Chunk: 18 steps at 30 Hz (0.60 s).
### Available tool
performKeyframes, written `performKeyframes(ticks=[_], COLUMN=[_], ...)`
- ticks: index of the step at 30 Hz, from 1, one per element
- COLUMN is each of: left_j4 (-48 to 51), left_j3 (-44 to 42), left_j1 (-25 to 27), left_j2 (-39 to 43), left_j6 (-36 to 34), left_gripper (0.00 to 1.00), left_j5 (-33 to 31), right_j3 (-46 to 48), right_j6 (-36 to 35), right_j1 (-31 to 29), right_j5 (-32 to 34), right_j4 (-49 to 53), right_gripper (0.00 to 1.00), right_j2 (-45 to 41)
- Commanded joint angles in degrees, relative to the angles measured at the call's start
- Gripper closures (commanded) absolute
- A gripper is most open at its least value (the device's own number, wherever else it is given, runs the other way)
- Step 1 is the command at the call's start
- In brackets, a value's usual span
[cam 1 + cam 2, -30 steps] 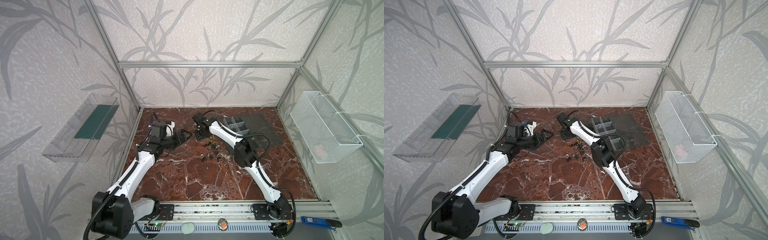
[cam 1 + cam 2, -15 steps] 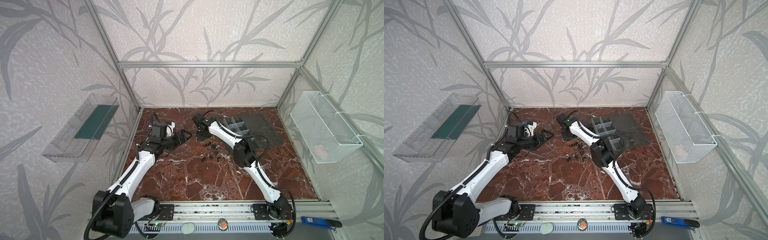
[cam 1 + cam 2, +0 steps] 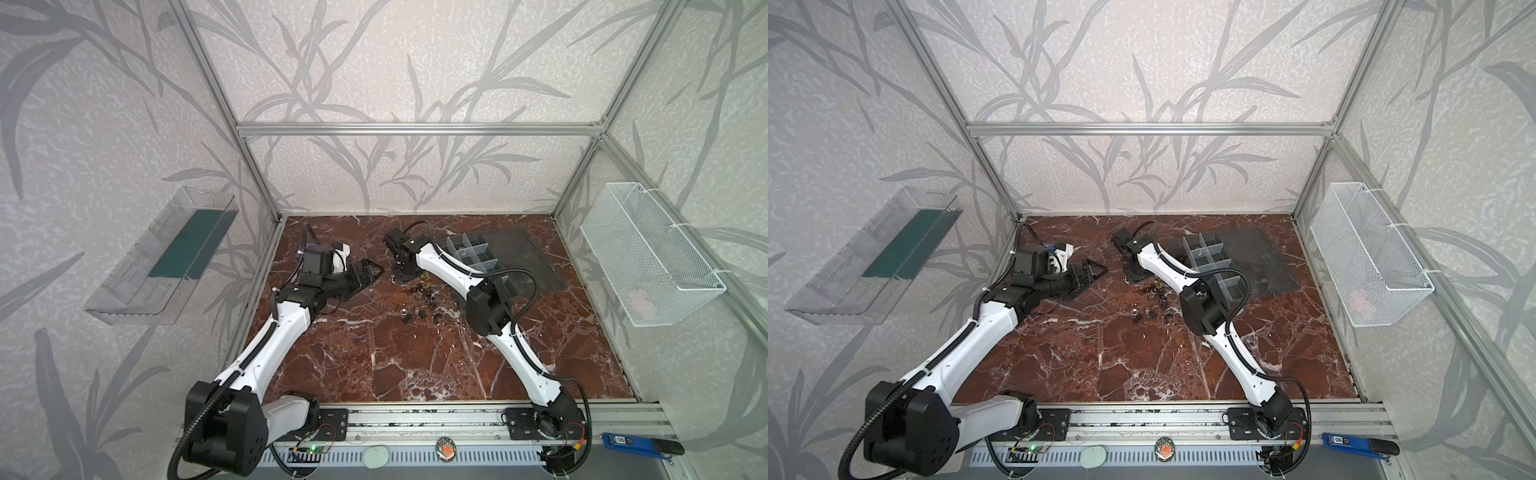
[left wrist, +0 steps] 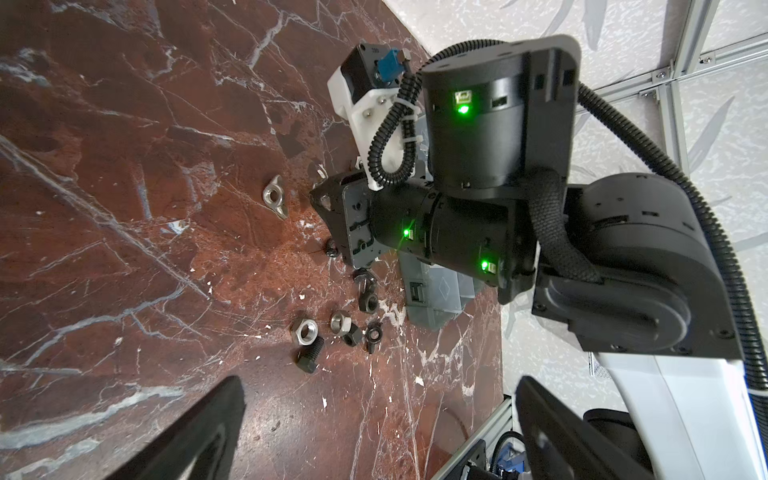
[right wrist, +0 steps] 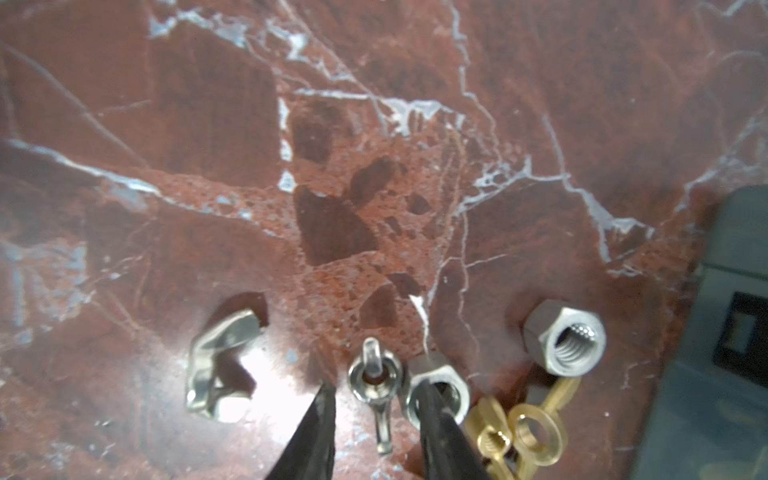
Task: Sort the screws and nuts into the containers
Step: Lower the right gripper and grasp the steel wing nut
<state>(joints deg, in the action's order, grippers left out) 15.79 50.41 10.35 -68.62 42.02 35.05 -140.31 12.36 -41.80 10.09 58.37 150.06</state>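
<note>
Tapered black fingers, silver wing nut, veined marble

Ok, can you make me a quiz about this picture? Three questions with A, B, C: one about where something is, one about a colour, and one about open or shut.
1. Where is the grey box with the little compartments?
A) inside a drawer
B) on the table, beside the right arm
C) on a chair

2. What colour is the wing nut between the fingertips of the right gripper?
A) silver
B) gold
C) black

3. How is the left gripper?
A) shut on a bolt
B) open and empty
C) shut on a nut

Answers:
1 B: in both top views it stands on the red marble table, next to the right arm.
2 A: it shines silver in the right wrist view.
3 B: its fingers stand wide apart with nothing between them.
</note>
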Motion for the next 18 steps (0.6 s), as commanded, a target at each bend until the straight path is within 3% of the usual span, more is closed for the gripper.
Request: performKeyframes(ticks=[1, 18], left_j4=[0.2, 1.04], left_j3=[0.3, 0.47], left_j1=[-0.24, -0.42], left_j2=[0.59, 0.77], left_j6=[-0.44, -0.8], left_gripper=[0.01, 0.01], left_j5=[0.54, 0.19], right_j3=[-1.69, -7.56], right_j6=[-0.76, -1.9], right_j1=[-0.56, 0.01], right_j5=[0.55, 1.25], right_j4=[0.22, -0.93], right_gripper=[0.67, 0.7], right_j2=[-2.23, 2.29])
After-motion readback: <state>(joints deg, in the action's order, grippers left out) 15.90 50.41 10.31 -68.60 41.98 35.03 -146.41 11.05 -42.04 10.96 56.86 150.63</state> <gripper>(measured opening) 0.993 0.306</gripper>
